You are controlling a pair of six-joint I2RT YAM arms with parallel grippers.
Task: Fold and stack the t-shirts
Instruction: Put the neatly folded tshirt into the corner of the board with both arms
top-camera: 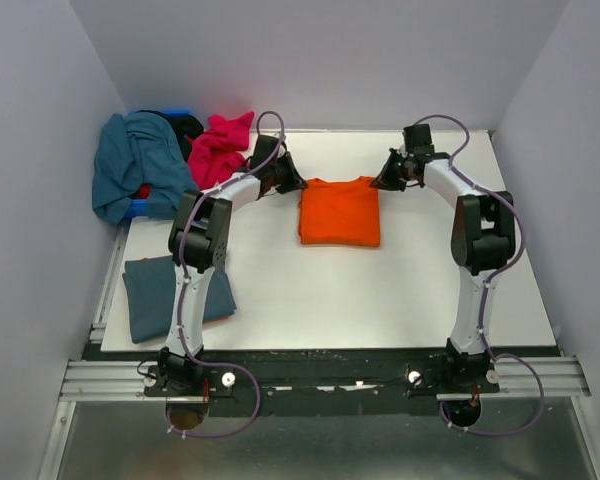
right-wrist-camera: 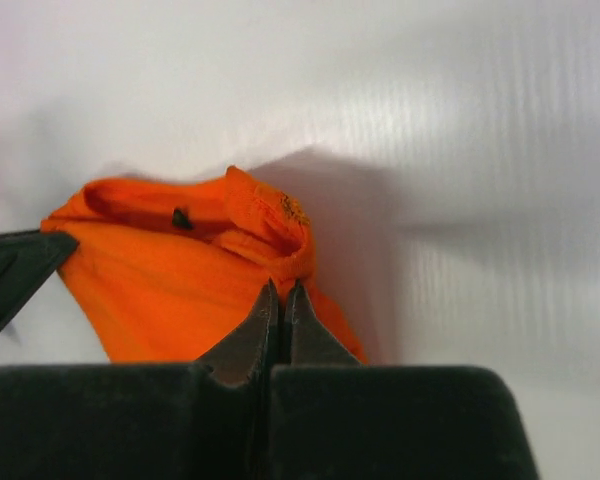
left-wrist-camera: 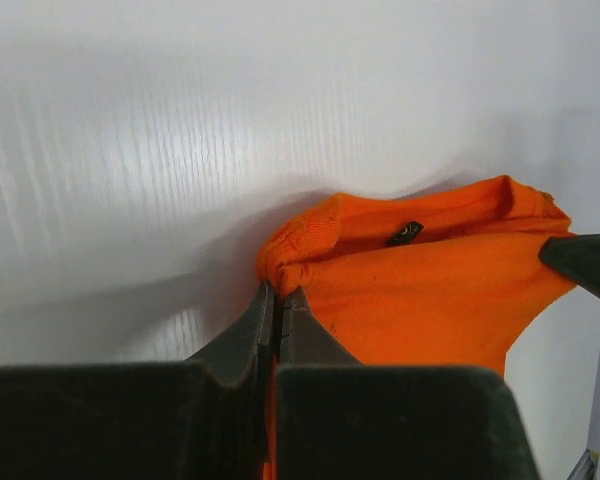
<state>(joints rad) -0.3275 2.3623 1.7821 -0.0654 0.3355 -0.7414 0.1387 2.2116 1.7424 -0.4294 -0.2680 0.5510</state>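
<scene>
T-shirt in slate blue-grey [top-camera: 148,295] looks folded near-left on the worktop [top-camera: 380,300], likely the stack's base. Orange t-shirt [top-camera: 340,212] lies mid-worktop, left end effector [left-wrist-camera: 279,300] and right end effector [right-wrist-camera: 282,295] each clamped on a far collar corner, prob to carry it to the stack. Teal shirt [top-camera: 125,165] and pink shirt [top-camera: 218,150] heaped far-left.

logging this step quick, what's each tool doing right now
left tool: closed, pinching a corner of the orange shirt
right tool: closed, pinching the shirt's other corner
</scene>
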